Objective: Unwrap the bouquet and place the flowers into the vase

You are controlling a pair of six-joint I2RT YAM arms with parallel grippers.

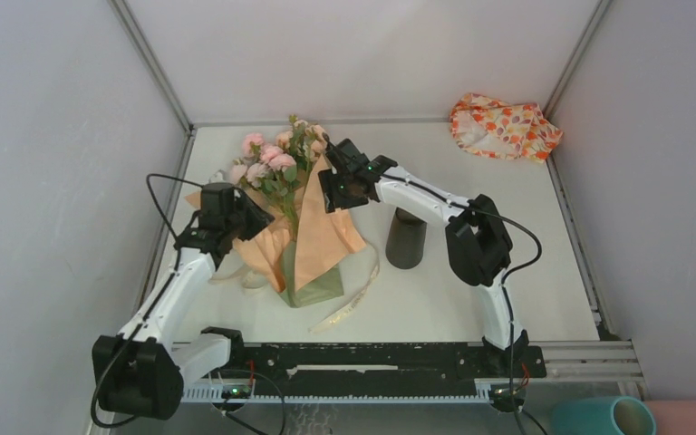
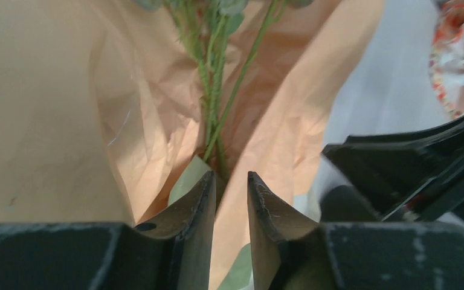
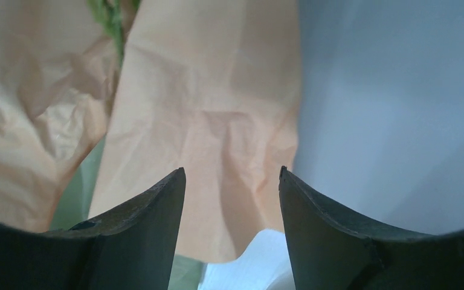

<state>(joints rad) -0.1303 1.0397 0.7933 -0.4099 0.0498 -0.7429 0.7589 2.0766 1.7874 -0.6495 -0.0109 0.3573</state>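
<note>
Bouquet (image 1: 281,208) lies left of centre on the table (image 1: 471,299), blooms (image 1: 267,159) toward the far side, wrap tail toward the near side. Paper wrap (image 1: 326,240) is already spread open in orange flaps over a green layer; cream ribbon (image 1: 353,304) trails loose on the near side.

Vase (image 1: 406,237) stands upright just right of the wrap, apart from it.

Left gripper (image 2: 229,181) sits at the left flap, jaws a narrow gap apart over the paper fold near the stem (image 2: 217,90) bases; whether paper is pinched cannot be told. Right gripper (image 3: 232,172) hovers at the right flap, jaws spread wide, nothing held.

Handling, judged: light bundle, thin springy stems, petals easily crushed, paper soft, crinkly and likely to slide or tear. Stems are best taken low down, below the leaves, not at the heads.

Room: the left wall is close to the left arm, so little swing is left there. Open table is seen to the right and near the vase. Patterned cloth (image 1: 505,125) is far right, well apart. The vase could be tipped by the right arm passing over it.
</note>
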